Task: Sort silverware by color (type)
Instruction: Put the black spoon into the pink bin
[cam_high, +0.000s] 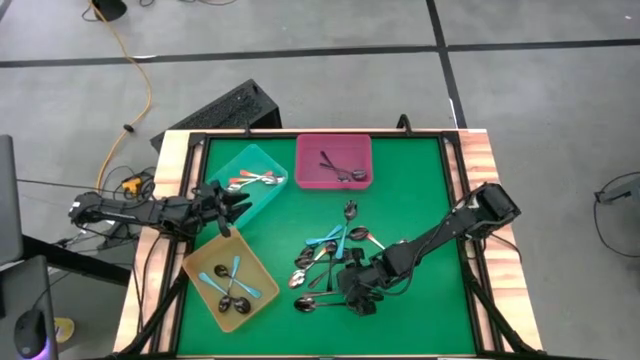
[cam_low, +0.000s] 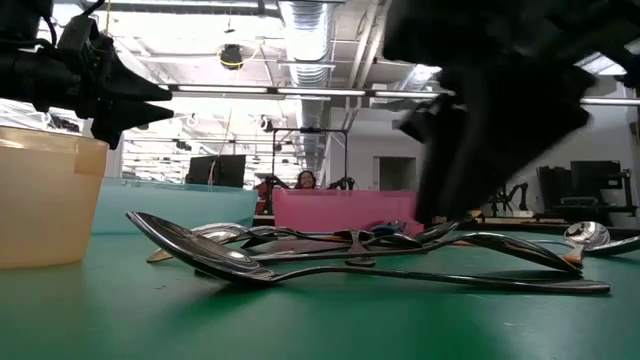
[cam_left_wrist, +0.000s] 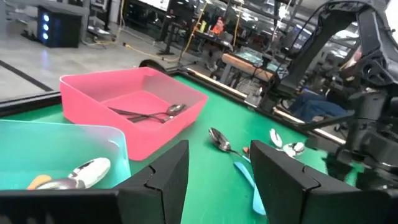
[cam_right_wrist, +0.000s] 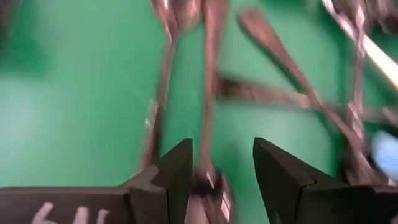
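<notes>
Silverware (cam_high: 335, 255): we see a pile mid-table.
Right end effector (cam_high: 357, 297): we see it open, empty, over the pile.
Left end effector (cam_high: 228, 205): part open, empty.

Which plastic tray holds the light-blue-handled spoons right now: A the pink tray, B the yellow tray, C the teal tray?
B: in the high view the light-blue-handled spoons lie in the yellow plastic tray, by the table's near left corner.
</notes>
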